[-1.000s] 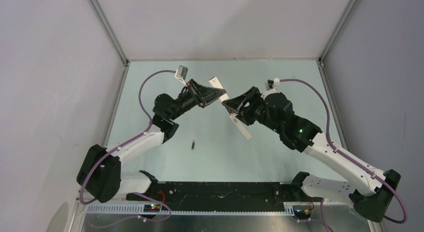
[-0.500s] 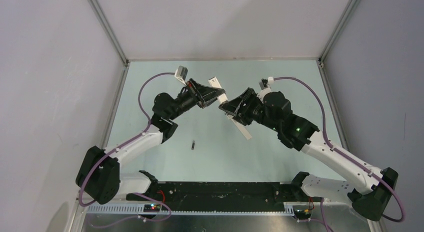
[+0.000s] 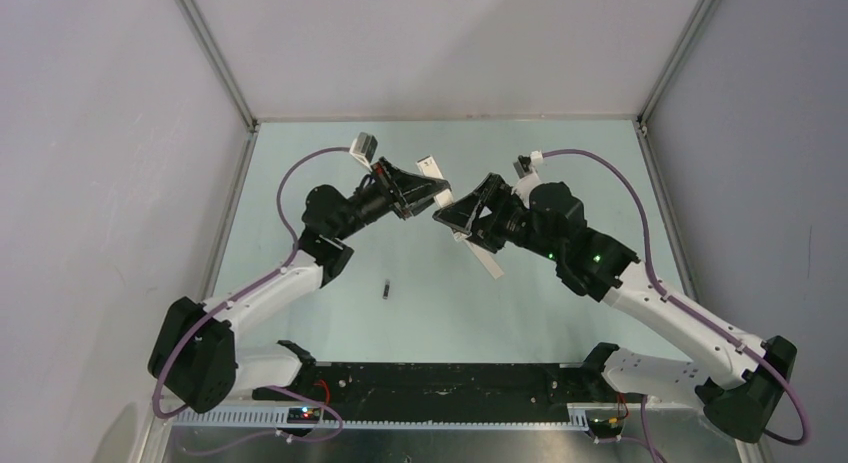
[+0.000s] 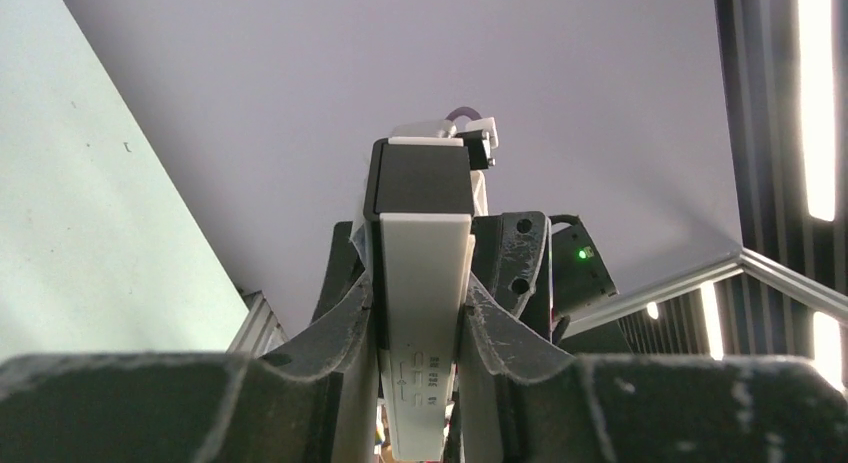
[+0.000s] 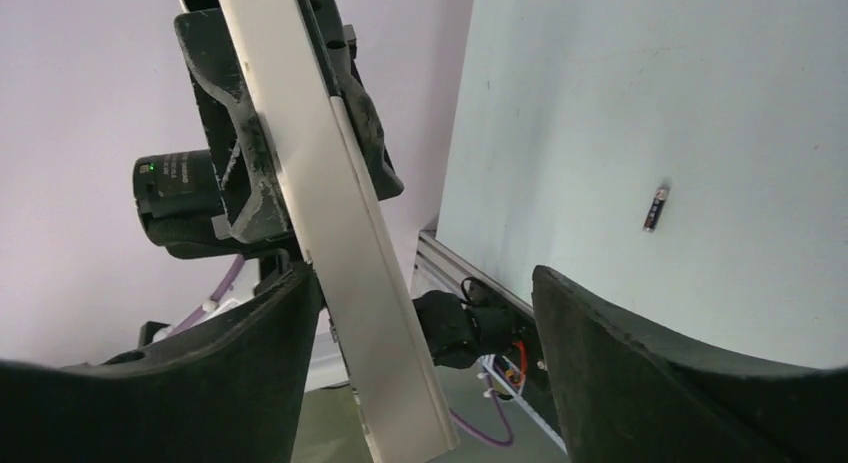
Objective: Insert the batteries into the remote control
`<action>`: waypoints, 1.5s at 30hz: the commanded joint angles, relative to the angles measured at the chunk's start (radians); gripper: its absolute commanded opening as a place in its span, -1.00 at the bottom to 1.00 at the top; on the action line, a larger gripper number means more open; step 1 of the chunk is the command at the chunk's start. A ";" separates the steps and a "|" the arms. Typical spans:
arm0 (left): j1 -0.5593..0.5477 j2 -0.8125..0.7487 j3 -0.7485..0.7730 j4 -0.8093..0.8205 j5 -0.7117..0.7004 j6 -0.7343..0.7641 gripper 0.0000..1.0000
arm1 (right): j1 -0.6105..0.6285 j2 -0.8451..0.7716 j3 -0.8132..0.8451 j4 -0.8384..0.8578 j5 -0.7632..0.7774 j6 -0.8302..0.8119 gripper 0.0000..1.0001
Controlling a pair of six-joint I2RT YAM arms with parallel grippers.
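Observation:
My left gripper (image 3: pixel 425 190) is shut on the white remote control (image 3: pixel 432 166) and holds it in the air above the table's far middle. In the left wrist view the remote (image 4: pixel 425 273) stands between my jaws (image 4: pixel 420 298), its dark section at the far end. My right gripper (image 3: pixel 455 215) is open just right of it. In the right wrist view the remote (image 5: pixel 330 213) runs between my wide-open jaws (image 5: pixel 425 283), close to the left one. One small dark battery (image 3: pixel 385 289) lies on the table (image 5: pixel 653 207). The other battery is out of view.
The pale green table (image 3: pixel 560 153) lies under my right wrist. Grey walls close the cell on three sides. A black rail (image 3: pixel 440 378) runs along the near edge between the arm bases.
My right gripper has opened wider and has its open jaws around the remote's end. The left gripper has kept its hold. The battery has not moved.

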 commanded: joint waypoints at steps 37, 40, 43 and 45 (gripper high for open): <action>0.550 -0.510 0.025 -1.284 -0.396 0.815 -1.00 | 0.400 0.790 0.354 -0.196 0.516 -0.394 0.14; 0.552 -0.528 0.029 -1.314 -0.450 0.833 -1.00 | 0.406 0.871 0.415 -0.233 0.526 -0.378 0.15; 0.553 -0.532 0.035 -1.330 -0.497 0.846 -1.00 | 0.408 0.947 0.472 -0.272 0.518 -0.367 0.16; 0.554 -0.535 0.035 -1.343 -0.531 0.851 -1.00 | 0.406 0.983 0.509 -0.301 0.523 -0.364 0.16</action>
